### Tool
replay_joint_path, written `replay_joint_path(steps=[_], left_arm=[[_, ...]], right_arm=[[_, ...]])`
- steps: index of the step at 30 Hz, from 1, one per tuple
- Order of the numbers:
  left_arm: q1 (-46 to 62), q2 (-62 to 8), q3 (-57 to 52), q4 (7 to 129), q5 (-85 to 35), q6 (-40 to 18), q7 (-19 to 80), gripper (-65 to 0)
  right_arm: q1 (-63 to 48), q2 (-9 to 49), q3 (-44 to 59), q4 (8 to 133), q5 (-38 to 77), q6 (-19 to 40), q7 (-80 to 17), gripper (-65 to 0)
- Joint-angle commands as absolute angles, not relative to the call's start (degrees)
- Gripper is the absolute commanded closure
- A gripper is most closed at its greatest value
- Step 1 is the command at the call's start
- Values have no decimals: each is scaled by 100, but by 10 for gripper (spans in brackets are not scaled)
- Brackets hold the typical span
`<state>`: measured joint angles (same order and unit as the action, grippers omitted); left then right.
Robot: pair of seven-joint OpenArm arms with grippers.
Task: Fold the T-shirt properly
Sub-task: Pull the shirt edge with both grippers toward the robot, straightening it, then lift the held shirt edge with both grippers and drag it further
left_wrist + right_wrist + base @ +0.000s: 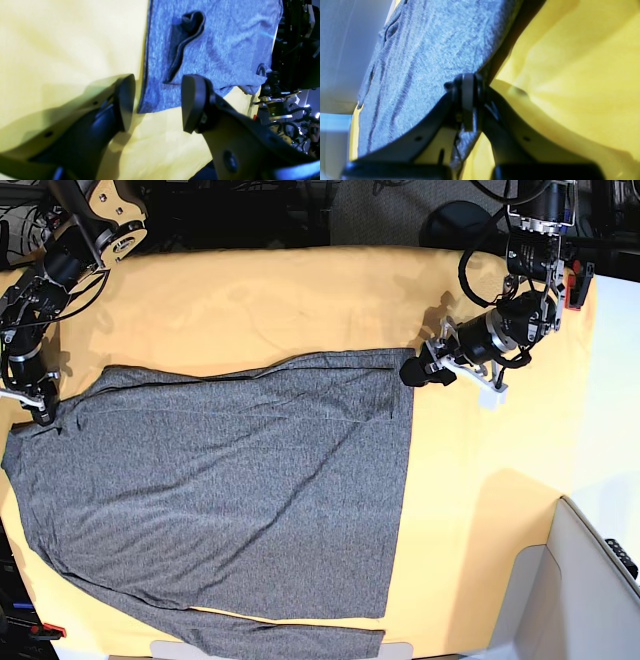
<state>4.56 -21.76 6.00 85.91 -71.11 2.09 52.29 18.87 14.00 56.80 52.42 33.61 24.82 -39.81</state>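
Yellow cloth (pixel 480 480) under T-shirt (pixel 230 500)

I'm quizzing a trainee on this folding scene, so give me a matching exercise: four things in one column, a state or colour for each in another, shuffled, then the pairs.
Things:
1. left gripper
2. right gripper
3. T-shirt
4. cloth

States:
A. yellow-orange, spread under everything
B. open, at the shirt's corner
C. grey, lying mostly flat
D. shut on the shirt's edge

Pairs: 1-B, 2-D, 3-C, 4-A
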Motion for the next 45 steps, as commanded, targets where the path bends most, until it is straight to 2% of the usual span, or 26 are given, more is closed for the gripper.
replay_joint_path(steps=[1,12,14,19,20,29,35,39,45], left_arm=[[470,-2202,620,8629,-7055,268,5358,-279],[356,-2000,1209,8629,-7055,268,5209,-272],[347,-2000,1226,8629,-7055,268,5068,-228],[338,-2035,1165,8558,-7046,268,4980,-23],[338,-2044,1165,8479,-7046,268,4980,0],[242,-2044,1156,7899,-7064,268,4848,-4],[558,-2193,971,8462,-7090,268,4919,-4],[971,-2202,576,8945,-7081,268,4954,-4],[1437,-2211,-119,9376,-7090,268,5587,-4]], right_arm=[[1727,1358,5719,5156,3248,2132,-4268,-16],[1596,1349,5719,5156,3248,2132,-4268,-4],[1552,1349,5719,5156,3248,2132,-4268,0],[1473,1349,5719,5174,3240,2132,-4268,0],[1473,1349,5719,5174,3240,2132,-4268,0],[1297,1358,5719,5200,3240,2132,-4268,0],[1033,1420,5727,5323,3266,2132,-4277,0],[620,1358,5727,6018,3266,2114,-4286,0],[-13,1358,5719,6879,3266,2097,-4295,0]])
